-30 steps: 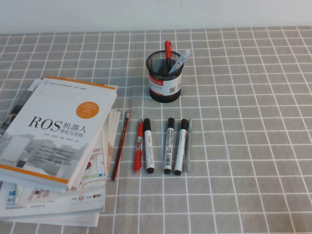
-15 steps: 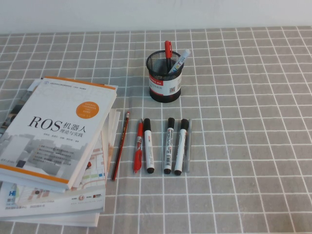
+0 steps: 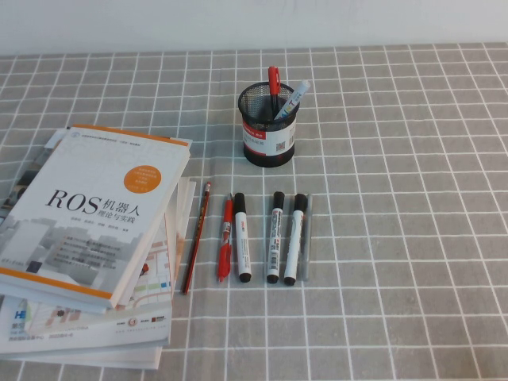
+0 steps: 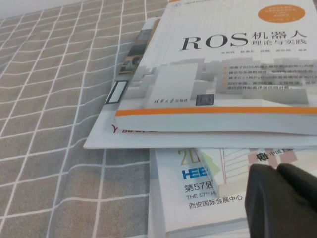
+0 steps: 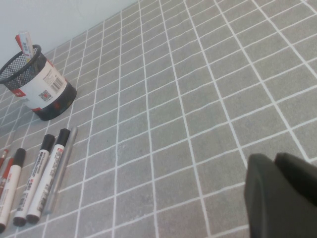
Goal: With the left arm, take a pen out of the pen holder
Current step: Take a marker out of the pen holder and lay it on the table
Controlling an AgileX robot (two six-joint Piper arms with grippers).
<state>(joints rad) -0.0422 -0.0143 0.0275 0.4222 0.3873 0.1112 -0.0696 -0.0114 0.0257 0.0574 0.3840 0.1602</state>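
- While a red pen (image 3: 273, 83) is standing in the mesh pen holder (image 3: 268, 131), the left gripper (image 4: 276, 173) is hovering shut, empty, over the books (image 4: 223, 74).
- The right gripper (image 5: 275, 161) is hovering shut, empty, over the tablecloth (image 5: 198, 99).

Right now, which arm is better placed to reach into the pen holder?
Right, narrowly. The pen holder stands near mid-table; the right gripper hangs over bare cloth with the holder in its view, while the left gripper hangs over the book stack it may have to cross. Neither is near.

grey checked tablecloth (image 3: 413, 238) carries book stack (image 3: 87, 238), pen holder (image 3: 268, 136), loose pens (image 3: 241, 238).
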